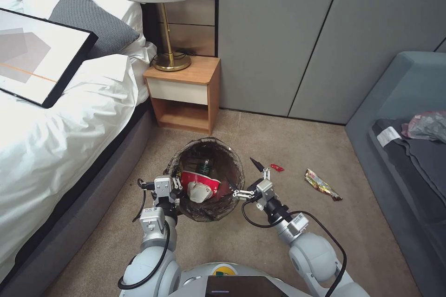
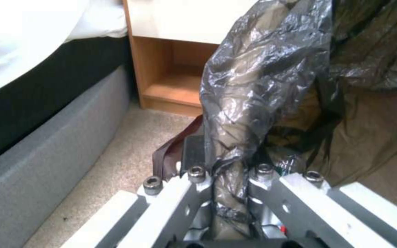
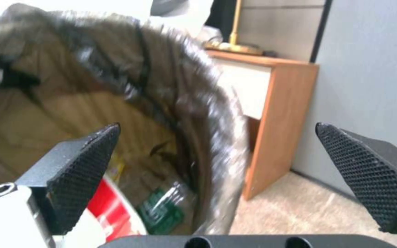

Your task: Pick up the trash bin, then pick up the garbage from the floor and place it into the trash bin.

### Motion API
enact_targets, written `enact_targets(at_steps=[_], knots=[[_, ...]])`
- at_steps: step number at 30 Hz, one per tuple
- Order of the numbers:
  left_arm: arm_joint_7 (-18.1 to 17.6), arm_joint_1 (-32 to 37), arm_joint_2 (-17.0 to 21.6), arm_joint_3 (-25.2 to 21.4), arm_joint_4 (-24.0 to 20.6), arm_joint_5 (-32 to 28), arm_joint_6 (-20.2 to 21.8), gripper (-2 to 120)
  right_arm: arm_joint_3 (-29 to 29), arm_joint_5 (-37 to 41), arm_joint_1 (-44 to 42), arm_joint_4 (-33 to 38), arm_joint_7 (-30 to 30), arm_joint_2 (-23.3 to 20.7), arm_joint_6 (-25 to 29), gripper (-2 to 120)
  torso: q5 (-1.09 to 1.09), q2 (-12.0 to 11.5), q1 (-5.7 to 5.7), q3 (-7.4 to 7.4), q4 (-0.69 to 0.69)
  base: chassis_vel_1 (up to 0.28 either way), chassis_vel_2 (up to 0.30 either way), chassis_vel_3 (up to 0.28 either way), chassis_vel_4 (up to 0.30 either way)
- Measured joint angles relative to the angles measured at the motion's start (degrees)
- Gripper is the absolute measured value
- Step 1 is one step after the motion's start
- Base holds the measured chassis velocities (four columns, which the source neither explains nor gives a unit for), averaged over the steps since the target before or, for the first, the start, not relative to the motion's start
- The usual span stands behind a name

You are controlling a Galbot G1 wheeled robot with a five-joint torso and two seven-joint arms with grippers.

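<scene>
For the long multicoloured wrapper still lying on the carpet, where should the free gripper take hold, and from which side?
Likely across its narrow middle, coming straight down. The multicoloured wrapper lies flat and slantwise on the carpet, so the fingers should close across its short width. The right gripper, open beside the trash bin, is nearest; the left gripper holds the bin's rim.

The beige carpeted floor (image 1: pixel 260 144) carries a wooden nightstand (image 1: pixel 186 95) against the wall, next to the bed (image 1: pixel 55 148). On the carpet lie a small red scrap (image 1: pixel 277 167) and a multicoloured snack wrapper (image 1: pixel 322 184) nearer the sofa (image 1: pixel 404 158).
</scene>
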Motion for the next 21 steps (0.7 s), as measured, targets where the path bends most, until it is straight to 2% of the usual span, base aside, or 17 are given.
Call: enact_targets(at_steps=[2, 6, 7, 8, 9, 11, 15, 21], knots=[[0.0, 0.0, 0.0, 0.0, 0.0, 0.0, 0.0, 2, 0.4, 0.0, -0.3, 0.6, 0.4, 0.2, 0.5, 100, 0.00, 0.0, 0.00, 0.00, 0.00, 0.000, 0.000, 0.000, 0.000], [0.0, 0.0, 0.0, 0.0, 0.0, 0.0, 0.0, 2, 4.3, -0.1, -3.7, 4.9, 5.9, 3.5, 3.7, 100, -0.01, 0.0, 0.00, 0.00, -0.01, 0.000, 0.000, 0.000, 0.000], [0.0, 0.0, 0.0, 0.0, 0.0, 0.0, 0.0, 2, 8.2, -0.1, -7.0, 6.0, 8.6, 6.3, 7.3, 100, -0.01, 0.0, 0.00, 0.00, -0.01, 0.000, 0.000, 0.000, 0.000], [0.0, 0.0, 0.0, 0.0, 0.0, 0.0, 0.0, 2, 8.2, -0.1, -7.0, 6.0, 8.6, 6.3, 7.3, 100, -0.01, 0.0, 0.00, 0.00, -0.01, 0.000, 0.000, 0.000, 0.000], [0.0, 0.0, 0.0, 0.0, 0.0, 0.0, 0.0, 2, 11.7, -0.4, -10.0, 6.2, 10.1, 8.5, 10.5, 100, -0.01, 0.0, 0.00, 0.00, -0.02, 0.000, 0.000, 0.000, 0.000], [0.0, 0.0, 0.0, 0.0, 0.0, 0.0, 0.0, 2, 14.5, 0.3, -12.7, 6.0, 12.7, 10.5, 13.0, 100, 0.00, 0.0, 0.00, 0.00, -0.03, 0.000, 0.000, 0.000, 0.000], [0.0, 0.0, 0.0, 0.0, 0.0, 0.0, 0.0, 2, 17.8, 0.6, -14.7, 4.7, 14.3, 13.2, 16.5, 100, -0.01, 0.0, 0.00, 0.00, -0.01, 0.000, 0.000, 0.000, 0.000], [0.0, 0.0, 0.0, 0.0, 0.0, 0.0, 0.0, 2, 19.5, 0.4, -15.4, 2.9, 15.1, 15.4, 18.7, 100, -0.01, 0.0, 0.00, 0.00, -0.01, 0.000, 0.000, 0.000, 0.000]])
